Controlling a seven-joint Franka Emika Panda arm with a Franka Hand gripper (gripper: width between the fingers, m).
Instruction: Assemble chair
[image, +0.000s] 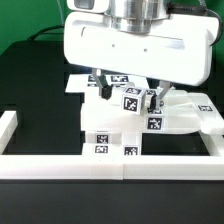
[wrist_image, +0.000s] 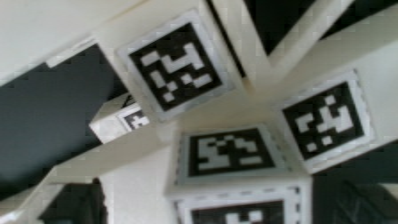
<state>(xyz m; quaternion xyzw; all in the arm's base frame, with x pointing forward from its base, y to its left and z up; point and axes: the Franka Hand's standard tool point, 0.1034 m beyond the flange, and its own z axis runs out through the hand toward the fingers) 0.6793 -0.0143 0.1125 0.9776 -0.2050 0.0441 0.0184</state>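
One low white border rail (image: 110, 166) runs along the near edge of my table, another (image: 8, 127) stands at the exterior view's left. One chair (image: 125, 125), matte white and blocky, sits just behind the near rail, partly under my wrist; I count about nine tags on it, and cannot count its pieces. My gripper (image: 127, 88) hangs wide apart, fingers straddling its upper parts, clamping nothing.
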